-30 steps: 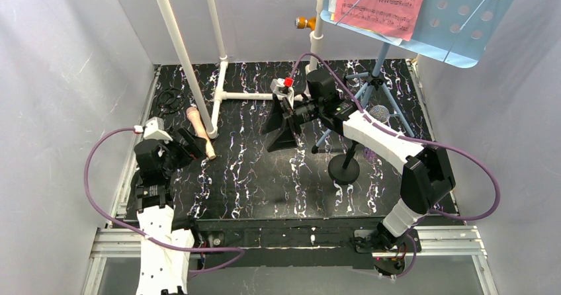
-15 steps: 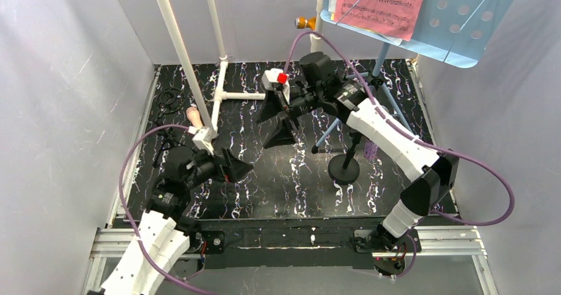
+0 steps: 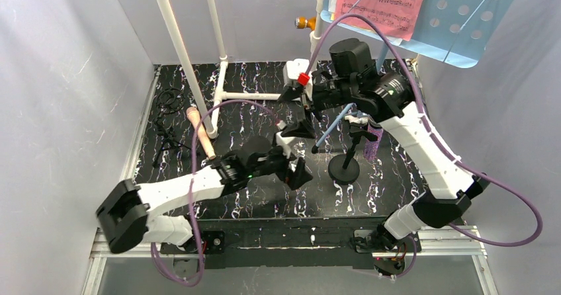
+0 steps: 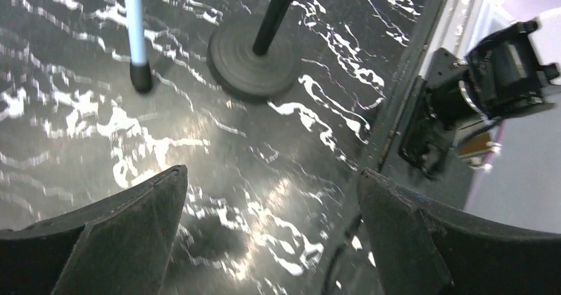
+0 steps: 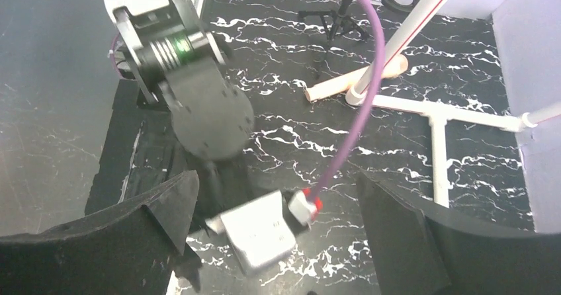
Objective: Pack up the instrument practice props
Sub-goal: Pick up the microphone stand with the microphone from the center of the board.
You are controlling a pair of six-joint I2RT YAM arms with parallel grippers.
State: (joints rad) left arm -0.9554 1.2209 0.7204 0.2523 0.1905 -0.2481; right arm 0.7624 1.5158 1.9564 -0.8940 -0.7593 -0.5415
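left gripper (image 4: 271, 182): jaws spread wide with nothing between them. It hangs low over the mat (image 3: 251, 199), near the round base (image 4: 251, 60).
right gripper (image 5: 274, 189): wide open too, and empty. It's up above the left arm (image 5: 198, 110), looking down on its wrist.
pink mic (image 3: 200, 133): lying flat on the far-left part of the mat, right against the foot of the pipe frame (image 3: 185, 57), well apart from both grippers.
purple mic (image 3: 372, 144): on the right side, up on the stem of the round base. I can see its glittery body just left of the right arm.
round base: flat on the mat in the right half, black stem rising from its middle.
rack (image 3: 456, 24): light blue with holes, tilted, high in the far-right corner.
pink page (image 3: 380, 0): resting on the rack's face — printed music showing.
leg (image 4: 134, 24): one of the rack's blue legs, its black tip on the mat just beside the round base, not touching it.
tripod (image 3: 169, 139): small and black, by the left edge of the mat, looks like it's standing.
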